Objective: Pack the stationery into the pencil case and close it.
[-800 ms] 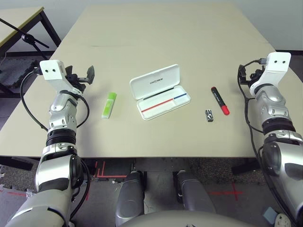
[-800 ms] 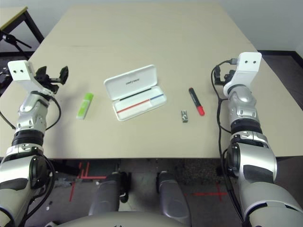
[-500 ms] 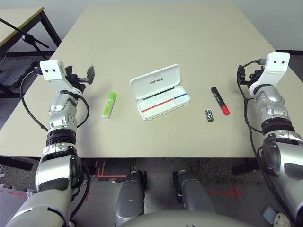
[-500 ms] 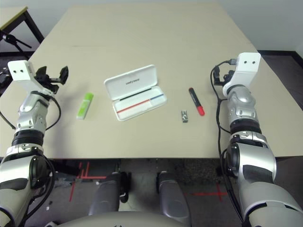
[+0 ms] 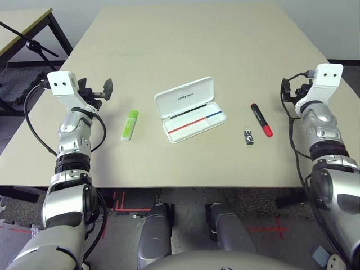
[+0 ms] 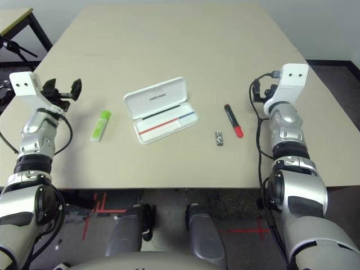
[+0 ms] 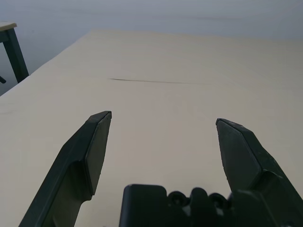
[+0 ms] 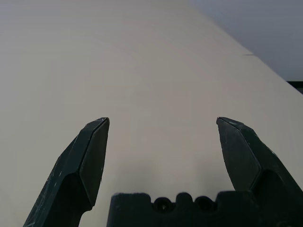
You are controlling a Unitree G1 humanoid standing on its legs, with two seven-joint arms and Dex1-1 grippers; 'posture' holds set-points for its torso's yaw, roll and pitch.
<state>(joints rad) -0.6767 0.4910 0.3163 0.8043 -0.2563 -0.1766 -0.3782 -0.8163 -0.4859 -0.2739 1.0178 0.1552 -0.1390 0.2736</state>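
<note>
With 12 o'clock pointing away from the robot, the case (image 5: 195, 125) lies open on the counter (image 5: 191, 163), its lid (image 5: 184, 97) raised on the side toward 11 o'clock. A red stripe (image 5: 187, 125) and a shorter blue one (image 5: 214, 114) run across its inside.

The highlighter (image 5: 129, 125) lies on the counter toward the case's 9 o'clock, green end toward 1. The marker (image 5: 261, 120) lies toward 3 o'clock, black end at 11 and red end at 5. The tiny piece (image 5: 248, 137) sits near the marker, toward its 7 o'clock.

The left gripper (image 7: 164, 115) is at the case's 10 o'clock, the right gripper (image 8: 163, 118) at its 2 o'clock, both well apart from it. Each has its two fingers spread wide, with nothing between them.
</note>
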